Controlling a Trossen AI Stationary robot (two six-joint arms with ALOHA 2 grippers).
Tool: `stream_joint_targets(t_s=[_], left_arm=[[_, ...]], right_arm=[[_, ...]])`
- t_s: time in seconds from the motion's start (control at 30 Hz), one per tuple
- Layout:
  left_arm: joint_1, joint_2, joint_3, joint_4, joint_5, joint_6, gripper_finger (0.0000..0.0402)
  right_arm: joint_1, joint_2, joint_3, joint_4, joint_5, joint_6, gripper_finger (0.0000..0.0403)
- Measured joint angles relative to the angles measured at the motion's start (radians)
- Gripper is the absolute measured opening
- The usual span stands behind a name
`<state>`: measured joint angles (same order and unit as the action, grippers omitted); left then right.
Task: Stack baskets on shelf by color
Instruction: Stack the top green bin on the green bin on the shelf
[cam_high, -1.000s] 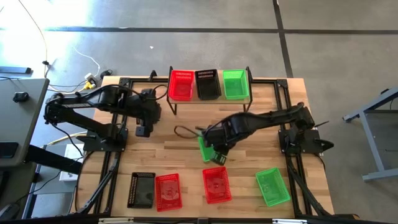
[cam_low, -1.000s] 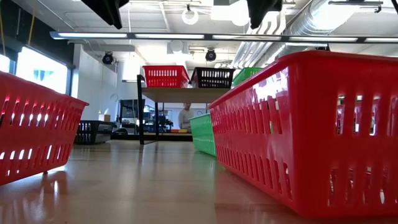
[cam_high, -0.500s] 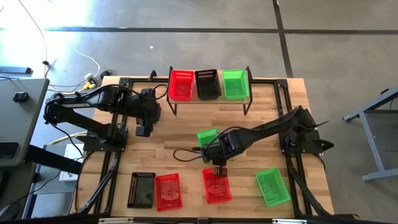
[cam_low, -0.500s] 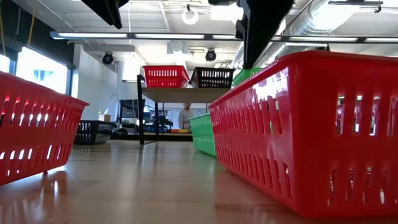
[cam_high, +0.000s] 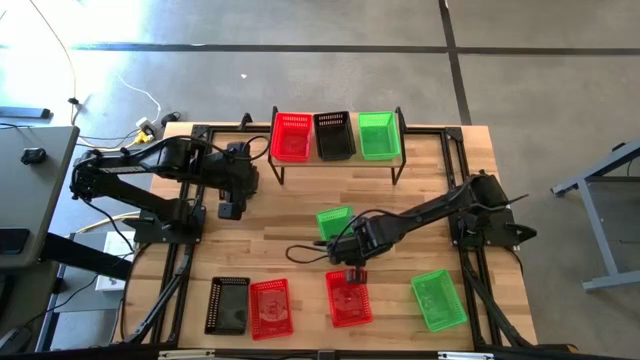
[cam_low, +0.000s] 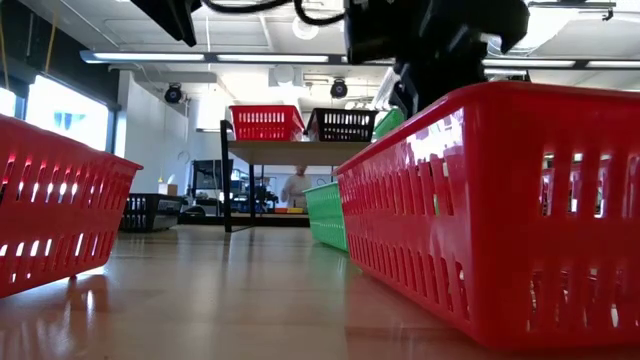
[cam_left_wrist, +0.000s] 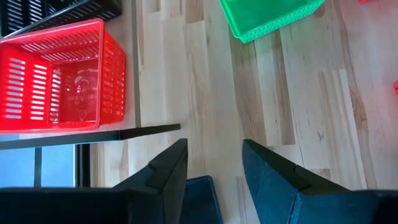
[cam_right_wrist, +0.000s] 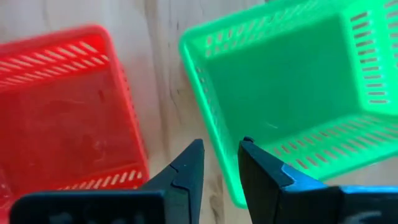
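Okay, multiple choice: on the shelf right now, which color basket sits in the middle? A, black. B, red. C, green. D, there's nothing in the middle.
A: in the high view the black basket sits on the shelf between the red basket and the green basket.

Centre of frame: we see bare table (cam_high: 290, 215) between the shelf (cam_high: 338, 160) and the front row of baskets.
Centre right: the right arm (cam_high: 420, 212) crosses above it, beside a green basket (cam_high: 334, 221).
Lower edge: black basket (cam_high: 228, 304) and left red basket (cam_high: 270, 307) sit close, second red basket stands apart.
Shelf top: three baskets fill it.
Upper left: left arm (cam_high: 160, 170) blocks that side.
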<state>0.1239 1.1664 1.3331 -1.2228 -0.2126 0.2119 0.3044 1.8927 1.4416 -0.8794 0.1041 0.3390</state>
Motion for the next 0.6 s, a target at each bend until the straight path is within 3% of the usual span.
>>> stream_joint_targets(t_s=[0.17, 0.6], left_arm=[[0.000, 0.000, 0.000, 0.000, 0.000, 0.000, 0.0142], [0.000, 0.000, 0.000, 0.002, 0.000, 0.000, 0.0142]], right_arm=[[-0.006, 0.000, -0.042, 0.041, -0.052, -0.002, 0.0085], [-0.051, 0.000, -0.100, 0.102, -0.033, 0.019, 0.0084]])
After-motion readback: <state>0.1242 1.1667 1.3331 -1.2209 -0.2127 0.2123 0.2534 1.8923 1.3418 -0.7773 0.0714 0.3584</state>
